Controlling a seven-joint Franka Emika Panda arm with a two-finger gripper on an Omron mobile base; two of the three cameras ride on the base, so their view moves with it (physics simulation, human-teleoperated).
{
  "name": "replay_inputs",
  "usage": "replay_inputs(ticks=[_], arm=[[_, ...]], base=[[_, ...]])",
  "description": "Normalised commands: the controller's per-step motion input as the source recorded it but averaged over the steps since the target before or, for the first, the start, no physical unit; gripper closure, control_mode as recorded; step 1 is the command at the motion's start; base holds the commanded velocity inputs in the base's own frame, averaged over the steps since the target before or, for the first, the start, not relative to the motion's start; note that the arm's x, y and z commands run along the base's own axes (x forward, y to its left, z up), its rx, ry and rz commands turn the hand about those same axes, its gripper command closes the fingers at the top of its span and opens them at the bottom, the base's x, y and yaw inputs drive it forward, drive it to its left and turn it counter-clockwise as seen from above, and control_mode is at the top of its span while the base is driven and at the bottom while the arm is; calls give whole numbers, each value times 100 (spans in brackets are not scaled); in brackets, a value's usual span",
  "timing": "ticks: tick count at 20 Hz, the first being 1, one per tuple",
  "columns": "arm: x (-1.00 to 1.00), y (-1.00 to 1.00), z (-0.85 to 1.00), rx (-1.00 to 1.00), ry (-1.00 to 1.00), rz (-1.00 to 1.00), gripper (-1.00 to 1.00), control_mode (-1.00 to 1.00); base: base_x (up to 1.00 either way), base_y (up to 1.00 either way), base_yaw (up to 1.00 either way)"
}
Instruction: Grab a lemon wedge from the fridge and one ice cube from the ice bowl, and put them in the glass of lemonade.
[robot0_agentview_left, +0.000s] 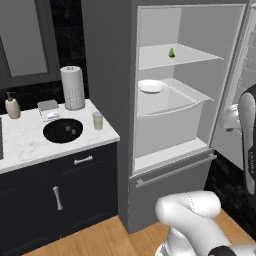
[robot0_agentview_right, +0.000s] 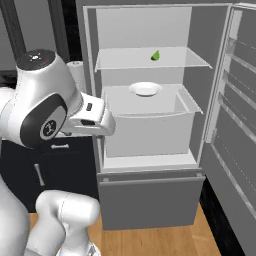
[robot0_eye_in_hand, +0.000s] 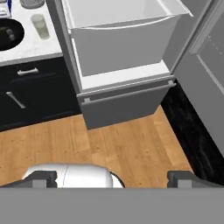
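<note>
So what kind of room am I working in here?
A rendered home kitchen, it seems: an open grey fridge with pale shelves, a marble counter over navy cabinets, and a paper-towel roll beside a soap bottle.

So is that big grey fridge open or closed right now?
Open: the fridge door is swung wide, baring its shelves and the lemon wedge.

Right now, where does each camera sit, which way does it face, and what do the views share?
Left base view: behind the arm's left, facing the open fridge and marble counter; white arm lower right.
Right base view: behind the arm's right, straight into the fridge; arm at left.
Hand view: on the hand, looking down at the wooden floor and fridge base; open gripper at the bottom.
Shared: both base views show the lemon wedge and white plate; left base and hand views share the glass of lemonade and ice bowl.
</note>
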Motion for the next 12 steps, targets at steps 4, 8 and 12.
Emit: replay_inputs(ticks=[4, 8, 12], arm=[[0, -22, -69, -8, 0, 0, -100, -100], [0, 6, -15, -2, 0, 1, -100, -100], [-7, 5, 0, 0, 1, 4, -100, -100]], base=[[0, 0, 0], [0, 0, 0], [0, 0, 0]])
